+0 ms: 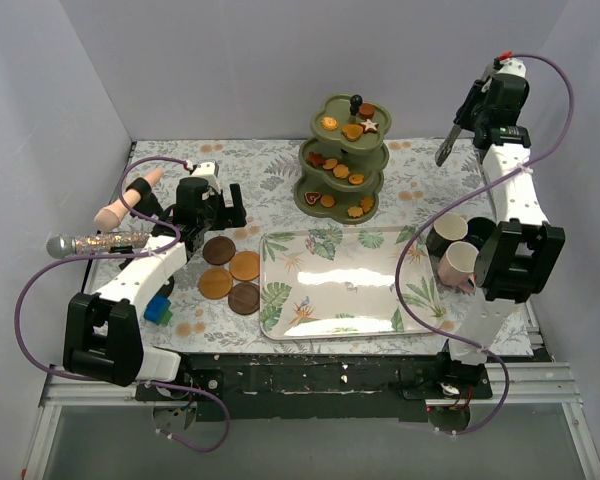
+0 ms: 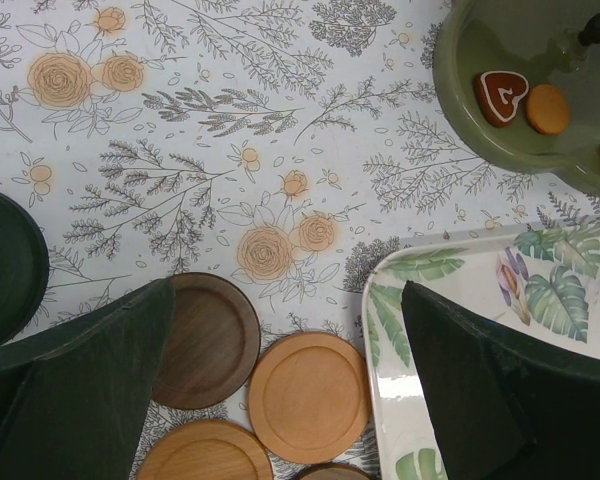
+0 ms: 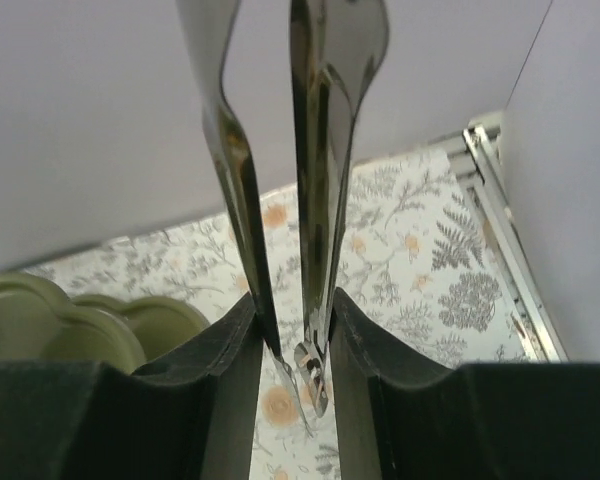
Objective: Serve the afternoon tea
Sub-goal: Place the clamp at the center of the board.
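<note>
The olive-green three-tier stand (image 1: 342, 160) with a black knob stands at the back middle, with orange and brown biscuits (image 1: 340, 170) on its tiers. Several brown round coasters (image 1: 230, 270) lie left of the leaf-print tray (image 1: 380, 310). A white mug (image 1: 446, 234) and a pink mug (image 1: 458, 266) stand right of the tray. My left gripper (image 1: 220, 207) is open and empty above the coasters (image 2: 308, 395). The left wrist view shows the stand's bottom tier (image 2: 480, 130) with a heart biscuit (image 2: 502, 95). My right gripper (image 1: 477, 108) is raised at the back right, shut on the metal tongs (image 3: 315, 200).
A glittery microphone (image 1: 95, 243) and a peach-coloured object (image 1: 120, 205) lie at the far left. A blue thing (image 1: 158, 312) sits partly under the left arm. A dark green round object (image 2: 5, 265) is at the left edge of the left wrist view. Walls enclose the table.
</note>
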